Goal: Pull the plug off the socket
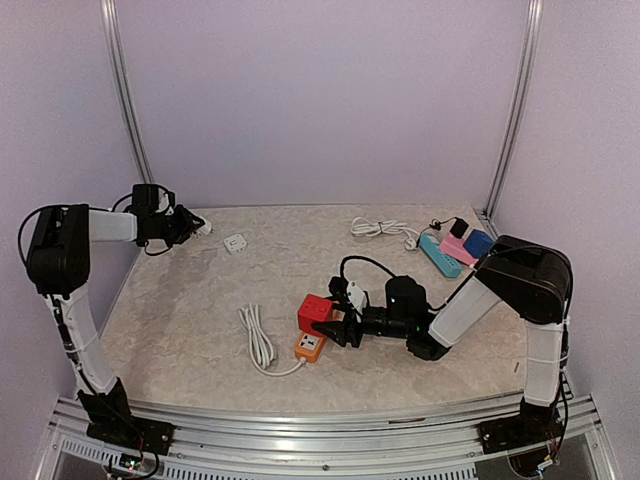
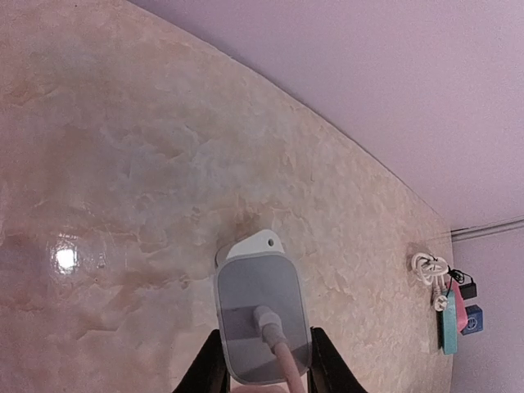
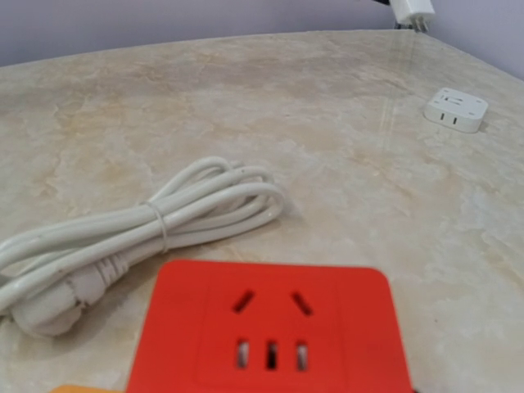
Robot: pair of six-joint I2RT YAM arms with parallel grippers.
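In the left wrist view my left gripper (image 2: pixel 264 360) is shut on a grey-faced white plug (image 2: pixel 262 315), its cable running back between the black fingers (image 2: pixel 214 364). The top view places this gripper (image 1: pixel 192 226) at the far left, holding the plug (image 1: pixel 204 227) off the table. A small white socket (image 1: pixel 236 243) lies apart from it on the marble top. My right gripper (image 1: pixel 338 327) is closed against a red socket cube (image 1: pixel 314 312). That cube (image 3: pixel 266 327) fills the bottom of the right wrist view, where the fingers are out of sight. The held plug (image 3: pixel 413 10) and white socket (image 3: pixel 456 109) show far off.
An orange socket (image 1: pixel 310 346) lies just in front of the red cube, and a bundled white cable (image 1: pixel 258 340) to its left. At the back right lie a coiled white cable (image 1: pixel 380 228), a teal strip (image 1: pixel 440 255), and pink (image 1: pixel 458 248), blue (image 1: pixel 478 243) and black (image 1: pixel 459 228) pieces.
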